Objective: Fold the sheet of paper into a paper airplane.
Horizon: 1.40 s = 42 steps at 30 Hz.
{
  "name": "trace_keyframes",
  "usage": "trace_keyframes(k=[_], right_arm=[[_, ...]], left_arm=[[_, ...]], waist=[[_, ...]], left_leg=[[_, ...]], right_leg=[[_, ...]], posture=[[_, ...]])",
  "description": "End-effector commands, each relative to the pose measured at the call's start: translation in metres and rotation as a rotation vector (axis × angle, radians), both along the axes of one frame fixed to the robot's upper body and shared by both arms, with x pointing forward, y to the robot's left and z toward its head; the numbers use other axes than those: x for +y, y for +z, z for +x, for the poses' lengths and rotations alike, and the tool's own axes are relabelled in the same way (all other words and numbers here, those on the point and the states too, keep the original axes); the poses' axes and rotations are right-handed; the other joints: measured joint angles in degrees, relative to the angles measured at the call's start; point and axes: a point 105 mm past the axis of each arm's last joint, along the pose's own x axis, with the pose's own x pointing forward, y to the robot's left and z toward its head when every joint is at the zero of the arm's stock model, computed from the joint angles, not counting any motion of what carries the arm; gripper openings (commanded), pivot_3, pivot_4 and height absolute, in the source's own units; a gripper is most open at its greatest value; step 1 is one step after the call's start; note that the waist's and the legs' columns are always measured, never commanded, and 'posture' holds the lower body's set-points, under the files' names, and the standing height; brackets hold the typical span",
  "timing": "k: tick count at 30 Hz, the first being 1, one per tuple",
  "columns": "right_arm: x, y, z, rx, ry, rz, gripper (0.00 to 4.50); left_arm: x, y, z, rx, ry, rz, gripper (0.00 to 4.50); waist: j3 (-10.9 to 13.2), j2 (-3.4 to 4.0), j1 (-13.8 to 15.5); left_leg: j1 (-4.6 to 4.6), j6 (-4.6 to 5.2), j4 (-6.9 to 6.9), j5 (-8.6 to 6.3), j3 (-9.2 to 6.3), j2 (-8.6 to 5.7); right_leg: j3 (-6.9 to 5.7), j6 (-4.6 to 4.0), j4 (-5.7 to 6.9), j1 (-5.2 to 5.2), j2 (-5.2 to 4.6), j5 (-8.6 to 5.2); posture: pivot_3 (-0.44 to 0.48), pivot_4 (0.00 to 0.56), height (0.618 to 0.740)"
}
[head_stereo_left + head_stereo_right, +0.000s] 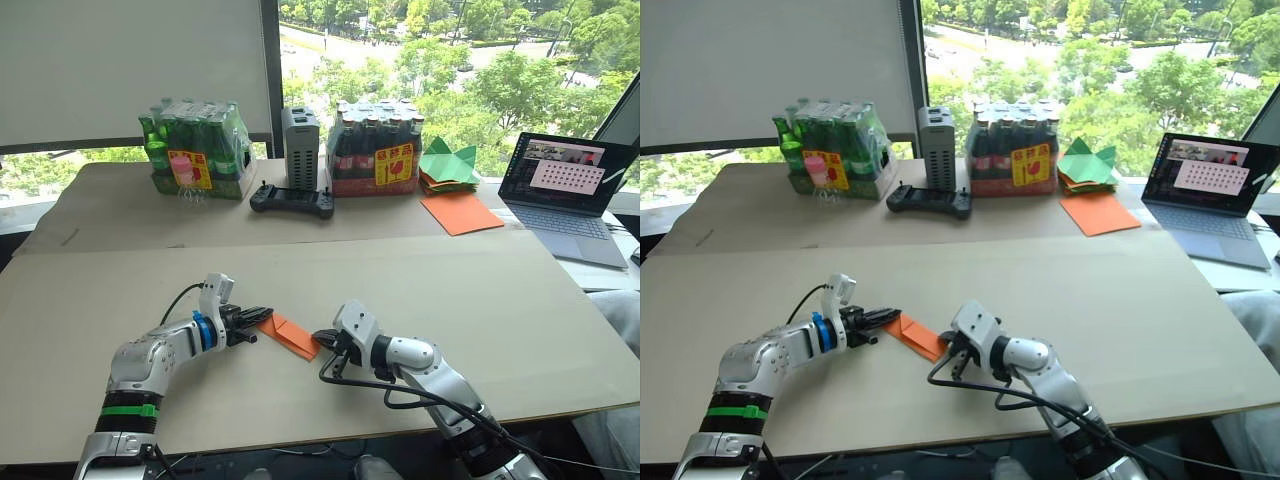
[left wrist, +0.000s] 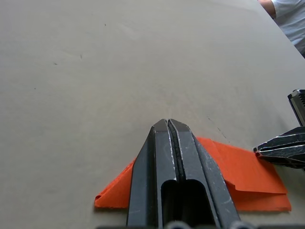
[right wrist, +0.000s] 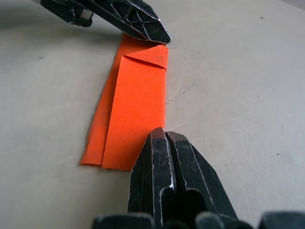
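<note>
Two grippers meet over one small folded strip of orange paper near the front edge of the desk. The sheet of paper (image 1: 288, 335) is already folded into a narrow layered wedge lying flat on the desk (image 1: 420, 280), about midway along the front edge, with one end tapering under the left gripper (image 1: 262, 318) and the other end squared off by the right gripper (image 1: 322, 340). The left gripper's fingers are pressed together, their tips resting on the paper's narrow end; the left wrist view shows them closed on top of the strip, and I cannot tell whether any layer is pinched between them. The right gripper's fingers are also together, tips touching the strip's other end without enclosing it.

The paper looks thin, light and springy: folded layers will likely lift or slide on the smooth desk if one end is let go, so pinning one end while working the other seems sensible. The best hold is probably the long folded edge, where the layers are stiffest; a loose corner flap would bend or tear.

Along the back edge stand two bottle packs (image 1: 195, 148), a grey box (image 1: 300, 147), a black controller (image 1: 291, 202), green paper pieces (image 1: 447, 163), a smooth orange sheet (image 1: 461, 212) and a laptop (image 1: 567, 195)
</note>
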Motion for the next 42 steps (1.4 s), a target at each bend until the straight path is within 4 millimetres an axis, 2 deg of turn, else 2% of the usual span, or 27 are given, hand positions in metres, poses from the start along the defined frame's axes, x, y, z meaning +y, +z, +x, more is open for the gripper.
trace_keyframes(k=[1,6,12,15,19,21,24,26,38,41,42], right_arm=[[-0.012,-0.026,-0.003,0.085,-0.045,-0.060,0.04],[-0.010,0.012,0.015,-0.016,-0.096,0.084,0.04],[-0.005,0.077,0.031,-0.210,-0.106,0.269,0.04],[0.004,0.111,0.024,-0.279,-0.050,0.390,0.04],[0.017,0.132,0.008,-0.283,0.050,0.440,0.04],[0.025,0.129,-0.006,-0.278,0.143,0.399,0.04],[0.030,0.112,-0.022,-0.269,0.254,0.297,0.04],[0.030,0.104,-0.026,-0.258,0.278,0.269,0.04],[0.025,0.068,-0.028,-0.147,0.309,0.140,0.04],[0.023,0.061,-0.029,-0.125,0.314,0.114,0.89],[0.023,0.061,-0.029,-0.125,0.313,0.113,1.29]], left_arm=[[0.004,-0.014,-0.004,0.049,0.021,0.043,0.00],[0.004,-0.006,-0.001,0.042,0.035,0.008,0.00],[0.010,0.011,0.006,0.001,0.068,-0.035,0.00],[0.013,0.025,0.011,-0.025,0.088,-0.065,0.00],[0.016,0.046,0.015,-0.062,0.110,-0.107,0.00],[0.018,0.058,0.016,-0.084,0.121,-0.134,0.00],[0.022,0.072,0.016,-0.107,0.131,-0.159,0.00],[0.023,0.078,0.014,-0.115,0.136,-0.165,0.00],[0.035,0.077,-0.005,-0.104,0.179,-0.152,0.00],[0.038,0.077,-0.008,-0.105,0.192,-0.155,0.00],[0.038,0.077,-0.008,-0.105,0.194,-0.155,0.00]], waist=[[0.00,0.00,0.01],[0.02,-0.01,0.02],[0.10,-0.02,-0.09],[0.12,-0.03,-0.03],[0.11,-0.03,0.17],[0.12,-0.05,0.30],[0.15,-0.09,0.55],[0.15,-0.09,0.60],[0.20,-0.17,0.29],[0.20,-0.17,0.44],[0.20,-0.17,0.49]], left_leg=[[0.00,0.00,0.00,0.00,0.00,0.00],[-0.02,0.00,0.00,0.00,0.00,0.00],[-0.22,0.00,-0.01,0.00,0.00,0.01],[-0.37,0.00,-0.09,0.00,-0.02,0.01],[-1.18,-0.01,-0.06,0.01,-0.06,-0.01],[-1.24,-0.01,-0.06,0.01,-0.08,-0.03],[-1.28,-0.01,-0.06,0.01,-0.09,-0.11],[-1.26,-0.01,-0.05,0.01,-0.08,-0.12],[-1.22,-0.02,0.00,0.01,-0.09,-0.10],[-1.22,-0.02,0.03,0.01,-0.08,-0.11],[-1.22,-0.02,0.03,0.01,-0.08,-0.11]], right_leg=[[0.00,0.00,0.00,0.00,0.00,0.00],[0.00,0.00,0.00,-0.03,0.00,0.00],[0.01,-0.01,0.00,-0.23,0.00,0.02],[0.01,-0.06,0.01,-0.43,0.00,0.04],[-0.01,-0.50,0.18,-1.26,-0.02,0.32],[-0.07,-0.50,0.15,-1.28,-0.09,0.33],[-0.10,-0.48,0.09,-1.28,-0.20,0.33],[-0.10,-0.47,0.09,-1.26,-0.20,0.33],[-0.10,-0.48,0.16,-1.25,-0.16,0.34],[-0.09,-0.48,0.14,-1.23,-0.18,0.34],[-0.09,-0.48,0.14,-1.23,-0.18,0.34]], posture=[[0.000,0.150,0.740],[0.000,0.150,0.740],[0.000,0.150,0.740],[0.000,0.150,0.740],[0.000,0.150,0.740],[0.000,0.150,0.740],[0.000,0.150,0.740],[0.000,0.150,0.740],[0.000,0.150,0.740],[0.000,0.150,0.740],[0.000,0.150,0.740]])
